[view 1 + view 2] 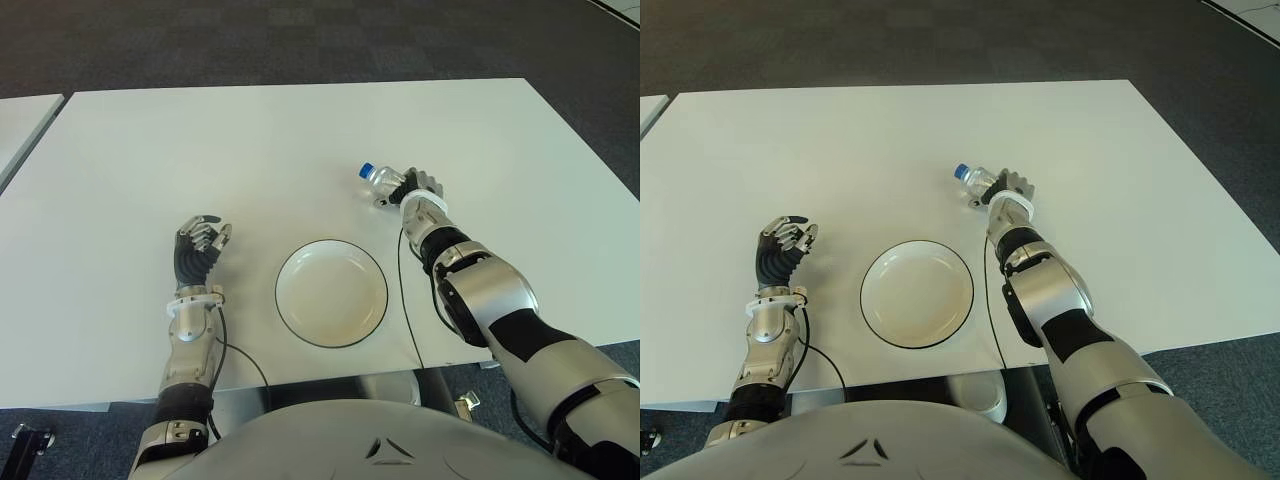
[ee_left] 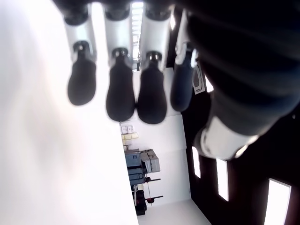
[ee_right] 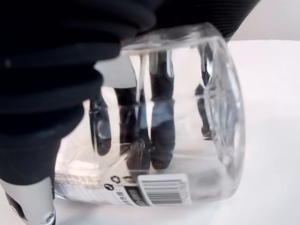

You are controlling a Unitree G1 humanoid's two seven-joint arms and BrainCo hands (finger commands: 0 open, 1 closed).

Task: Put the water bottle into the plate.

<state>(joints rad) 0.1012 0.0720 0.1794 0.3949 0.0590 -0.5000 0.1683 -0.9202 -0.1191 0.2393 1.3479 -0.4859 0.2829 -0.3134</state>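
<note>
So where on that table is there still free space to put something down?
Nearly everywhere. The white table is bare across its whole far half and along both side edges. The plate near the front edge is empty too. The busy strip is the front: left hand left of the plate, right hand clasping the water bottle beyond the plate's right side.

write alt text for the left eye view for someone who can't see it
The robot's right hand grips a clear water bottle with a blue cap, tipped over on a white table, beyond and right of an empty white plate. The left hand shows left of the plate, fingers curled, holding nothing.
</note>
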